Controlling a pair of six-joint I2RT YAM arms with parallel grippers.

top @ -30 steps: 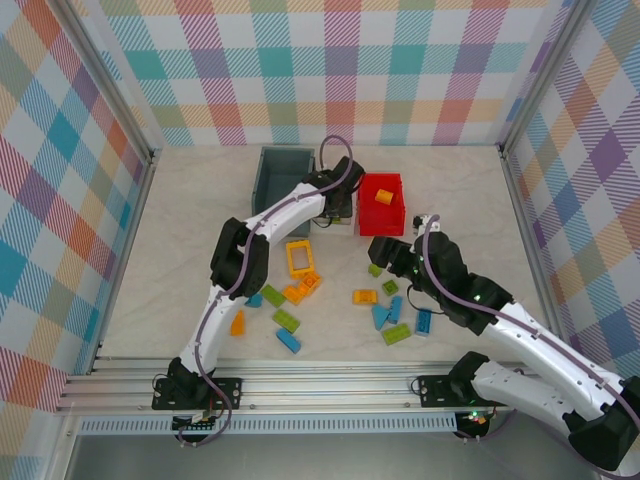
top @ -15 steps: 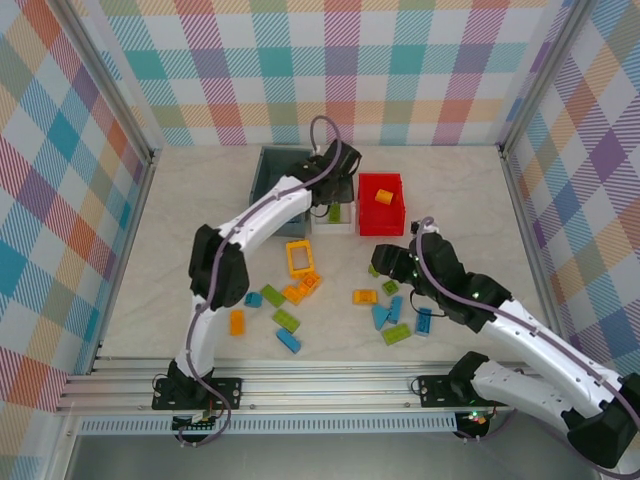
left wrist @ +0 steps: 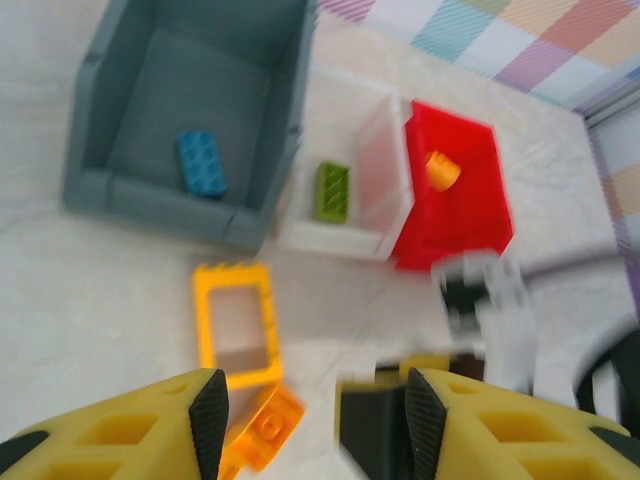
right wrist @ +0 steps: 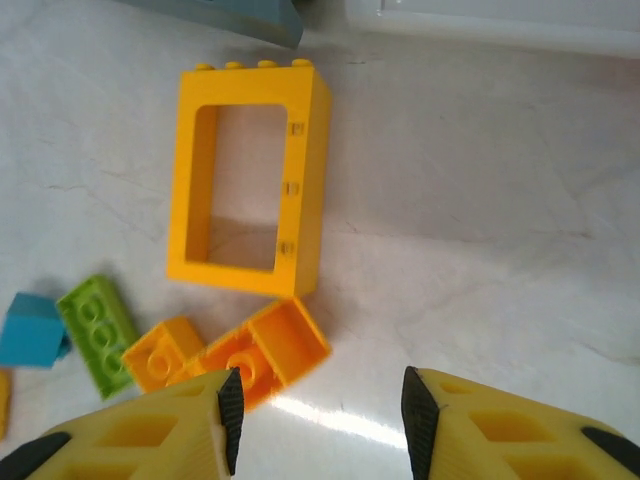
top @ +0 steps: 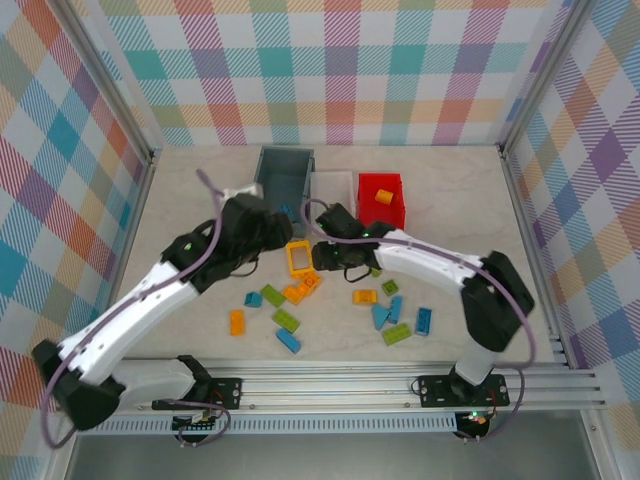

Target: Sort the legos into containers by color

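Three bins stand in a row at the back: grey-blue [top: 285,172] with a blue brick [left wrist: 202,163], white [left wrist: 365,165] with a green brick [left wrist: 333,191], and red [top: 383,198] with an orange brick [left wrist: 441,170]. The open orange frame [top: 299,257] lies flat in front of them, and two orange bricks [right wrist: 265,352] lie just nearer. My left gripper [top: 277,238] is open and empty, left of the frame. My right gripper [right wrist: 320,420] is open and empty, low over the table beside the overturned orange brick.
Loose blue, green and orange bricks are scattered across the near table: a left group [top: 272,296] and a right group [top: 392,312]. A green brick [right wrist: 97,330] and a blue one [right wrist: 30,330] lie left of the orange pair. The right arm's elbow [top: 495,290] rises at right.
My left arm has pulled back from the bins to the left of the frame. My right arm has swung left from the right-hand bricks to the orange bricks by the frame.
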